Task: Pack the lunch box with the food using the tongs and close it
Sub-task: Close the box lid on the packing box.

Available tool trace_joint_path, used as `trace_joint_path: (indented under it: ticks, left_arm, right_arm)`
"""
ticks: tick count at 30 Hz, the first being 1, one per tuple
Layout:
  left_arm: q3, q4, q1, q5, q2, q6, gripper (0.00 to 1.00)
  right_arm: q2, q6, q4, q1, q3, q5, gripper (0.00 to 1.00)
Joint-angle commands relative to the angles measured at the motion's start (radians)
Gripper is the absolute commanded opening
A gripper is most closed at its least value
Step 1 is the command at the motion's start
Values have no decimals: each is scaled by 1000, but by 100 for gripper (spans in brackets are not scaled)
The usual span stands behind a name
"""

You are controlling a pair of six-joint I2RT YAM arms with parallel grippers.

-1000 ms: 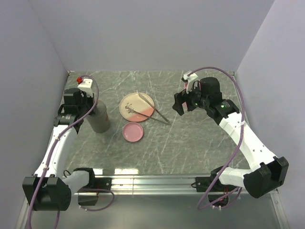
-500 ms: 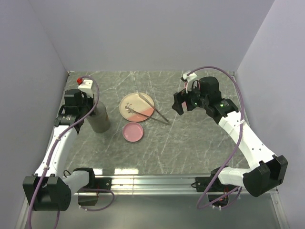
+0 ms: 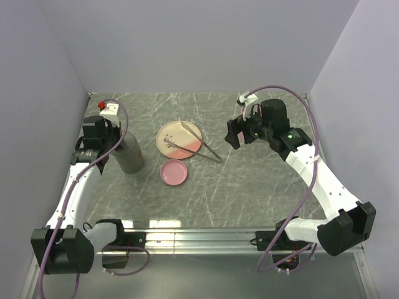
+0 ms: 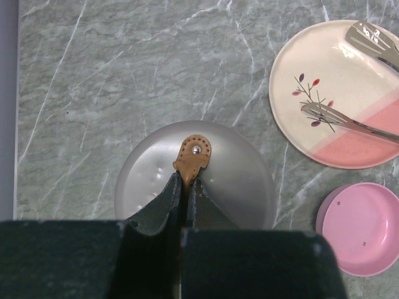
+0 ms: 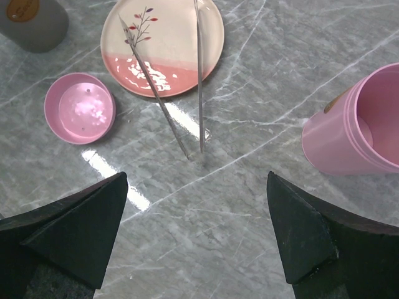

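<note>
Where table (image 3: 249, 187) nears the left wall: grey canister (image 3: 131, 159), upright, domed lid on, brown tab (image 4: 193, 154) at lid centre. Left gripper (image 4: 186, 182): above canister, pointing down, clenched on tab. Plate (image 3: 169, 132), cream and pink, twig pattern: mid-table, right of canister, apart from it. Tongs (image 3: 202, 148): silver, lying flat, both tips over plate, joined end past its rim on table, toward right arm. Dish (image 3: 174, 172), pink, shallow, round: just beside plate on its near side, clear of tongs. Tub (image 5: 355, 124), pink, upright, open-topped: seen by right wrist camera, and partly by top camera behind right gripper, well apart from plate; contents unclear. Right gripper (image 3: 235, 134): raised over table near tongs' joined end, released, fingers wide apart.
</note>
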Motion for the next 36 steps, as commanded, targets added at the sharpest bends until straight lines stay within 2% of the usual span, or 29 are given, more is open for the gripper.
trace_joint_path:
  ticks: [1,8,36]
  left_arm:
    - [23,30,3,21,13,2,0]
    - [17,24,1,64,11,8,0]
    - [-13,-13,-6,24,34,53,0]
  right_arm:
    - [5,4,9,-5,57,-10,99]
    - [16,5,7,-5,57,-13,99]
    - [34,8,19,-7,62,-14,100]
